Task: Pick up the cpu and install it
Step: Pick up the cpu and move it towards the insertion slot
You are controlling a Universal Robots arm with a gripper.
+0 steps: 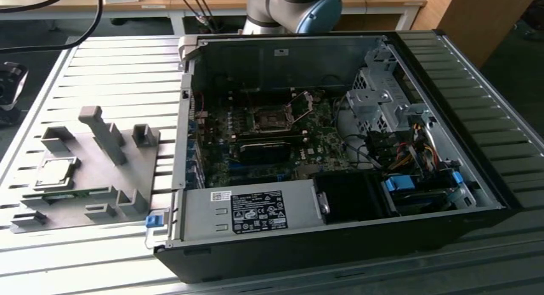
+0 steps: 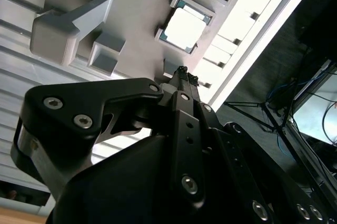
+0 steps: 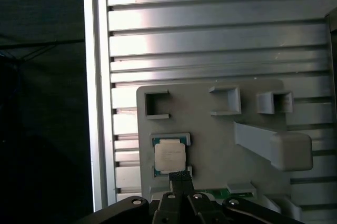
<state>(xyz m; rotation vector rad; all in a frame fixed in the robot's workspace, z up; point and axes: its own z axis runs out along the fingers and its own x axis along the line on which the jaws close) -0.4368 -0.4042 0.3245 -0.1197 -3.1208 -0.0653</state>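
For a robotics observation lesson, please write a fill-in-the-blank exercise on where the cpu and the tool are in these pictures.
1. The cpu sits in the grey fixture, ____ the open computer case.
2. The fixture lies to the exterior view's ____ of the case.
3. In both wrist views, the tool is nearest to the ____.

Missing words: outside; left; cpu.
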